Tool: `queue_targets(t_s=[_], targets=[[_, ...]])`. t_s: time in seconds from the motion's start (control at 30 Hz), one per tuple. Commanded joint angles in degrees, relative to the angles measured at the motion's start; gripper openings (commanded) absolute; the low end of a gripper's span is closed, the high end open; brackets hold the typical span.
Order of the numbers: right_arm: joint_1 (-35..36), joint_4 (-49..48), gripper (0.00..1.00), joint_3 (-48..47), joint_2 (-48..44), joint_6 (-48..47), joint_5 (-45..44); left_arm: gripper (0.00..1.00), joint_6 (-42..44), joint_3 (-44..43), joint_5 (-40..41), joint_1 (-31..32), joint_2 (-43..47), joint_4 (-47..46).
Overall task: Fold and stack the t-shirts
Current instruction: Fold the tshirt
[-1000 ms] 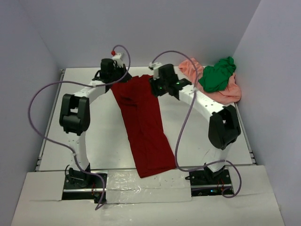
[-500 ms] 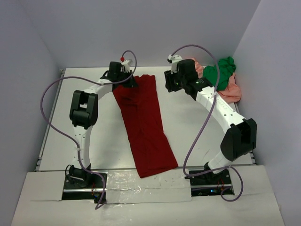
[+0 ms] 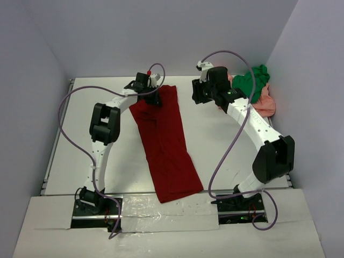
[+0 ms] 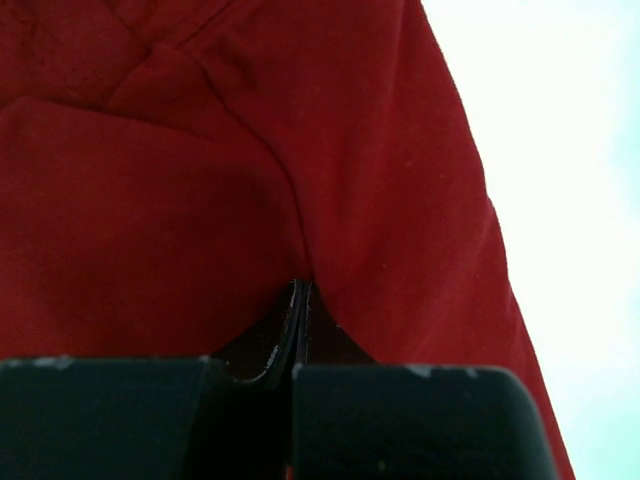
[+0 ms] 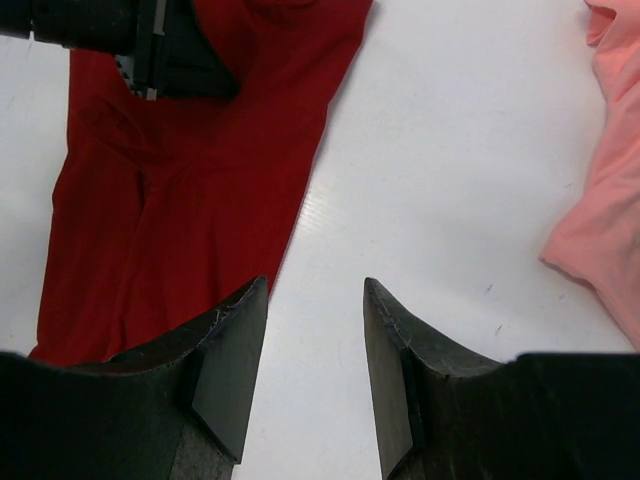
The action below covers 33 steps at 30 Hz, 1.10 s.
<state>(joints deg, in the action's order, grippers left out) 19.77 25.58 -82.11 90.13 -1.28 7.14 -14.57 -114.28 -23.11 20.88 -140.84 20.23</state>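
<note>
The dark red t-shirt (image 3: 164,145) lies long and flat in the middle of the counter (image 3: 226,150), with its near end by the front edge; the left gripper (image 4: 300,305) is closed tight on a pinch of cloth in the middle of the shirt's far part; the green t-shirt (image 3: 251,83) sits crumpled on top of the pink t-shirt (image 3: 264,106) in the far right corner, well apart from the red one; the right gripper (image 5: 315,292) hangs with its jaws apart and nothing in them, over bare counter between the red shirt and the pink one.
</note>
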Motion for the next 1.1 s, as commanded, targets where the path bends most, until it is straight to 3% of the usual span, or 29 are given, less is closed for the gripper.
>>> queue_targets(t_s=[0.0, 0.17, 0.57, 0.8, 0.97, 1.07], targets=[[-0.87, -0.1, 0.51, -0.34, -3.64, 0.75, 1.21, 0.0, 0.59, -3.14, 5.27, -0.14, -0.23, 5.43], [-1.4, -0.01, 0.51, -0.16, -5.57, 0.93, 2.35, 0.0, 1.38, -4.63, 8.61, -0.32, -2.16, 5.44], [-2.72, 0.78, 0.51, -0.95, -9.62, 1.19, 3.5, 0.0, 4.46, -21.06, 11.25, -0.49, -12.88, 5.7], [-2.89, 0.78, 0.52, -1.22, -9.88, 1.19, 4.2, 0.0, 5.6, -20.37, 13.61, -0.41, -11.74, -4.91], [-2.89, 0.26, 0.52, 0.19, -10.23, 1.19, 4.38, 0.0, 6.13, -23.88, 15.74, -0.67, -13.76, -5.99], [-2.98, -0.27, 0.53, 1.24, -9.45, 0.84, 5.34, 0.0, 6.13, -19.0, 16.52, -0.76, -10.97, -10.46]])
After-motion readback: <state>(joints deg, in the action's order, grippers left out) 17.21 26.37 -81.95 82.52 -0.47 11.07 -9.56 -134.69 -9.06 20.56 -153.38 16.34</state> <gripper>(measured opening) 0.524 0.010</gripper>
